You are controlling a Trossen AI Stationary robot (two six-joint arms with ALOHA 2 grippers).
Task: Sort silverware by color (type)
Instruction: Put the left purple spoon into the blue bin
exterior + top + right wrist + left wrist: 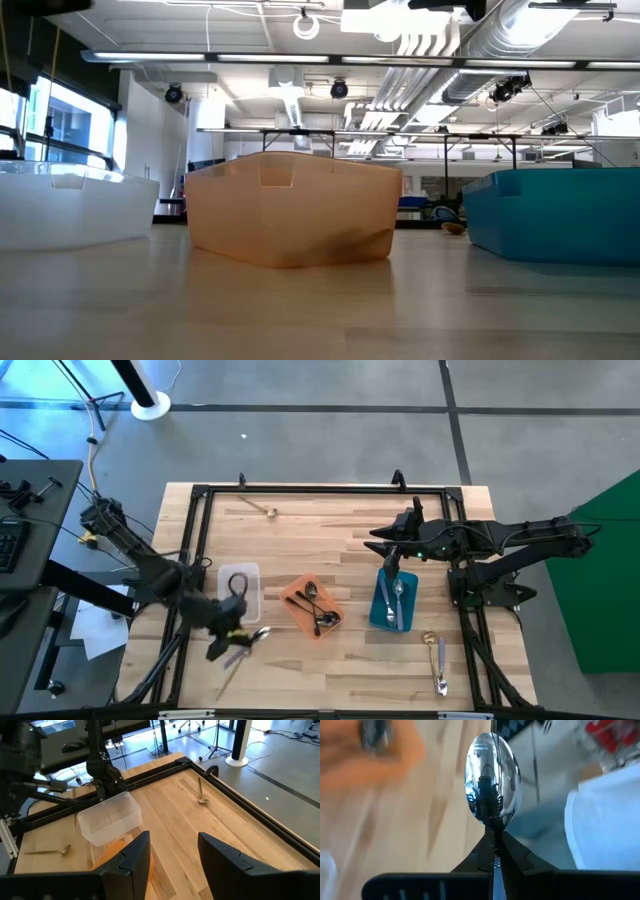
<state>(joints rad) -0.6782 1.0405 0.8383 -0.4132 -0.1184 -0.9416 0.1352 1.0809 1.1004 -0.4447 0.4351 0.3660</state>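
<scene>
1. The left gripper (240, 635) is near the front left of the table (330, 675), just in front of the clear tray (240, 588); its fingers (487, 857) are pinched tight on the neck of a silver spoon (492, 780), whose shiny bowl sticks out beyond the fingertips; in the high view the handle trails down toward the table's front edge.
2. The right gripper (385, 545) is above the back end of the blue tray (380, 610); its fingers (135, 852) stand apart with nothing between them.
3. The orange tray (298, 600) sits between the clear and blue trays, turned at an angle; several dark spoons (315, 608) lie in it.
4. Silver spoons (398, 600) lie lengthwise in the blue tray.
5. A gold spoon (262, 508) lies alone on the bare wood near the back left; the right wrist view shows it too, near the dark frame rail.
6. Two more spoons lie side by side near the front right corner of the table, one gold (430, 645) and one silver (441, 672).
7. Another gold spoon (47, 852) shows in the right wrist view, lying on the wood in front of the clear tray.
</scene>
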